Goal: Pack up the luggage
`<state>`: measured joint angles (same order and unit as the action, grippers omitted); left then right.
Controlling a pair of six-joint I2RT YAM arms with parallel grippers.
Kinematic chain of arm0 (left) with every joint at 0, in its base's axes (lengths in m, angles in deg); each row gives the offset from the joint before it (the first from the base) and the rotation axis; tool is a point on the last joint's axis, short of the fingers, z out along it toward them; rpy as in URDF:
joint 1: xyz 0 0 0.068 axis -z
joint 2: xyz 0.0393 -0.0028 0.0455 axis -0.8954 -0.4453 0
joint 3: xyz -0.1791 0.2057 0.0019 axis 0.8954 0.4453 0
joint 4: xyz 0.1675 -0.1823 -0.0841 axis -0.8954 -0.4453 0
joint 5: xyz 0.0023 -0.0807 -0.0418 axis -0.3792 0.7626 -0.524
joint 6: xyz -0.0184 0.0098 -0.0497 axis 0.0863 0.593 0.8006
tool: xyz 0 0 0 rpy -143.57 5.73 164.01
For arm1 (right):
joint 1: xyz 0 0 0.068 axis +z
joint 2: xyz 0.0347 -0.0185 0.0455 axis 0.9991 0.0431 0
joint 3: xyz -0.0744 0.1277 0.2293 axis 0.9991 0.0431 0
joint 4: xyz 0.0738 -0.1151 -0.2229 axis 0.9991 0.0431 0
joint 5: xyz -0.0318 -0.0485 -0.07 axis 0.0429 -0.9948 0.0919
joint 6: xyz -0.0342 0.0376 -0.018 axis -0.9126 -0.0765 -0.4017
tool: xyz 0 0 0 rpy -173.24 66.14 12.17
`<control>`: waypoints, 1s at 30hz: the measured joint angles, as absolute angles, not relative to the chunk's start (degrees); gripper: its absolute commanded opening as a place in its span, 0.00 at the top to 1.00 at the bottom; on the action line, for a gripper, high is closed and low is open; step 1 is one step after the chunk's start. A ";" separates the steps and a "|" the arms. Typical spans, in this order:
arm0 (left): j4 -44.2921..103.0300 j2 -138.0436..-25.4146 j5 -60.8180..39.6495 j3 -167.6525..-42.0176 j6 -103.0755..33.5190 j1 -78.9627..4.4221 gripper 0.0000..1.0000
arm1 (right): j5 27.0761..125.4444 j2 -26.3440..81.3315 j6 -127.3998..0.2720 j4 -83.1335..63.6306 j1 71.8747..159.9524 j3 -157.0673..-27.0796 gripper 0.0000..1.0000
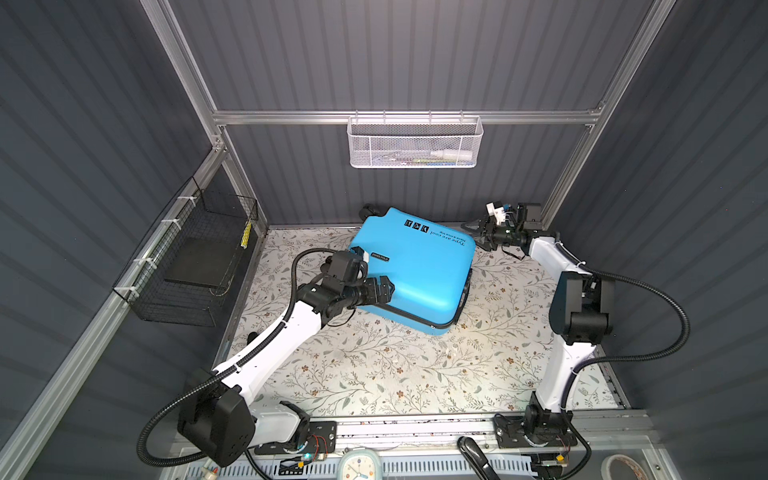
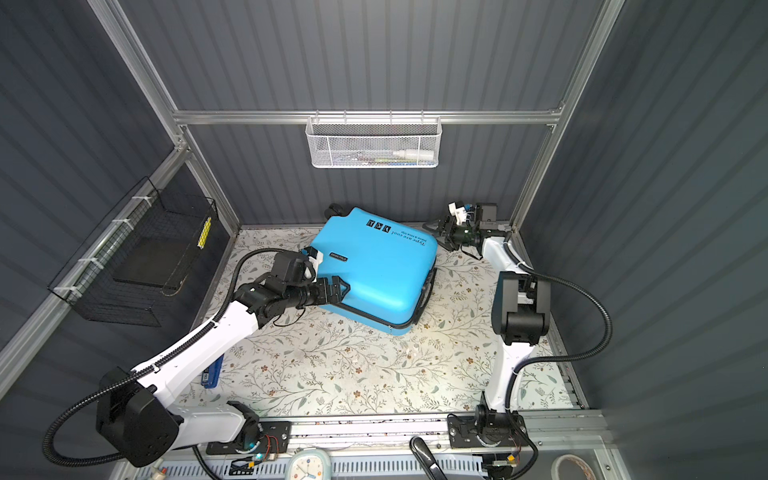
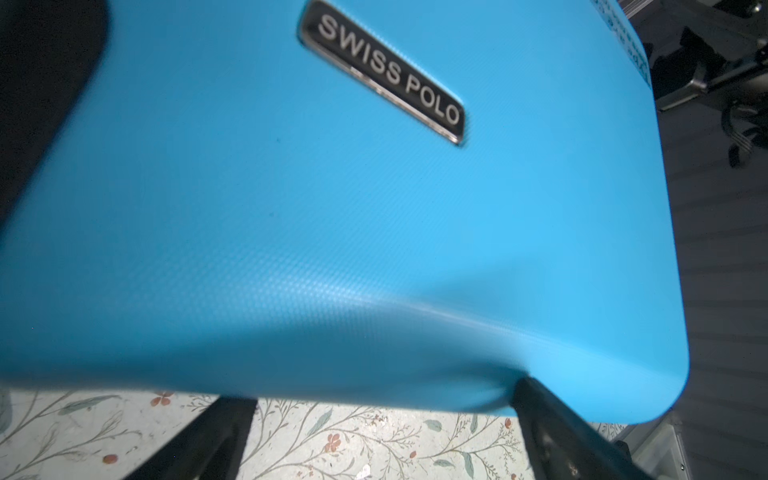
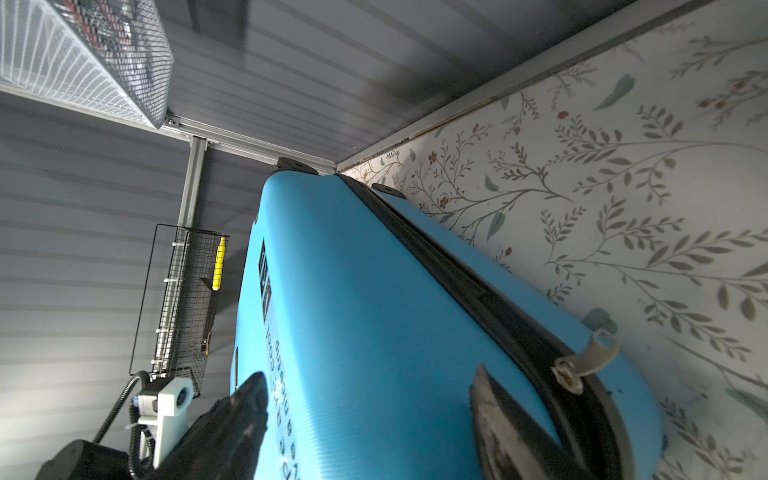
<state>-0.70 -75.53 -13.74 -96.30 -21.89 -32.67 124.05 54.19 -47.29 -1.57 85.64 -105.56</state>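
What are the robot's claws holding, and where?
Nothing for sure. Left gripper is open at the left edge of the luggage; right gripper straddles its far right corner, grip unclear.

I see the worktop [image 1: 395, 374] covered in a white sheet printed with grey leaves and small red-brown flowers. The small bright blue hard-shell suitcase [image 1: 415, 270] lies on it, skewed, at the far middle. A small dark blue flat object [image 2: 214, 372] lies at the left edge, partly hidden.
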 measured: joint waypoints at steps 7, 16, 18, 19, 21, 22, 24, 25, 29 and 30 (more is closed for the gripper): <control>-0.39 -78.83 -14.96 -100.38 -23.64 -35.24 0.00 | 120.99 41.84 -47.20 -11.34 86.01 -86.94 0.25; 3.28 -87.83 -18.00 -107.36 -24.69 -37.54 0.00 | 117.06 25.10 -44.40 -15.40 88.42 -65.56 0.18; 4.53 -90.78 -17.91 -109.87 -25.12 -37.63 0.00 | 117.01 23.02 -43.81 -12.67 89.38 -63.59 0.17; 5.18 -92.36 -17.45 -111.25 -25.39 -37.63 0.00 | 116.99 22.28 -43.64 -11.10 90.32 -63.16 0.17; 5.93 -95.16 -16.16 -114.00 -25.98 -37.52 0.00 | 116.58 21.03 -43.44 -8.80 91.67 -63.03 0.16; 5.93 -96.62 -15.46 -115.60 -26.39 -37.39 0.00 | 115.90 19.92 -43.31 -7.69 92.00 -63.03 0.16; 5.99 -98.59 -14.26 -117.76 -27.27 -37.12 0.00 | 114.30 17.34 -42.98 -6.01 91.67 -63.03 0.16; 6.01 -99.13 -13.41 -118.42 -27.66 -37.06 0.00 | 113.30 15.90 -42.89 -5.24 91.30 -63.07 0.16; 5.40 -98.08 -10.85 -117.98 -28.56 -37.50 0.00 | 108.99 11.42 -42.74 -2.11 89.90 -63.59 0.16; 5.42 -97.21 -10.59 -117.26 -28.66 -37.76 0.00 | 107.97 10.85 -42.72 -1.24 89.53 -64.03 0.16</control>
